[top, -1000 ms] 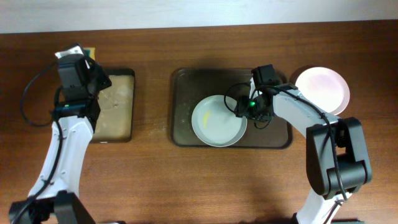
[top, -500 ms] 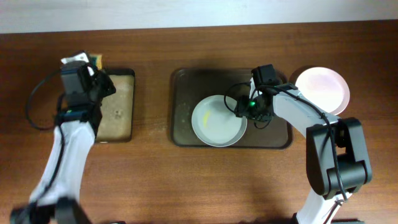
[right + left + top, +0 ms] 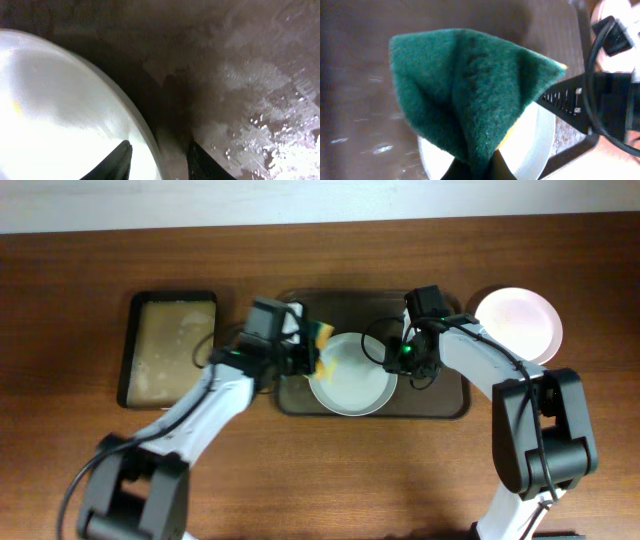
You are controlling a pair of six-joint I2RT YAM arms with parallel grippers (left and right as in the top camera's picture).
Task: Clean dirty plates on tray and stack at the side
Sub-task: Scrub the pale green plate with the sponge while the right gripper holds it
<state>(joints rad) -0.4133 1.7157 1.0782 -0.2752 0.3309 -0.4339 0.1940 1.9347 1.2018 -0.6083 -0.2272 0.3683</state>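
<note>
A white plate (image 3: pixel 350 378) with a faint yellow smear lies on the dark tray (image 3: pixel 445 398). My left gripper (image 3: pixel 303 352) is shut on a green-and-yellow sponge (image 3: pixel 322 335) and holds it over the plate's left rim. In the left wrist view the sponge (image 3: pixel 470 85) fills the space ahead of the jaws (image 3: pixel 477 169), above the plate (image 3: pixel 532 145). My right gripper (image 3: pixel 393 360) is closing on the plate's right rim. In the right wrist view its fingers (image 3: pixel 160 157) straddle the rim, one inside the plate (image 3: pixel 60 110) and one outside over the wet tray (image 3: pixel 250 100). Another white plate (image 3: pixel 517 323) lies on the table right of the tray.
A smaller black tray with tan lining (image 3: pixel 170 348) lies at the left of the table. The dark tray's floor is wet, with foam specks. The wall edge runs along the back.
My left arm has swung right from the small tan-lined tray to the dark tray, carrying the sponge to the plate's left rim. The right arm and the plate have not moved.
</note>
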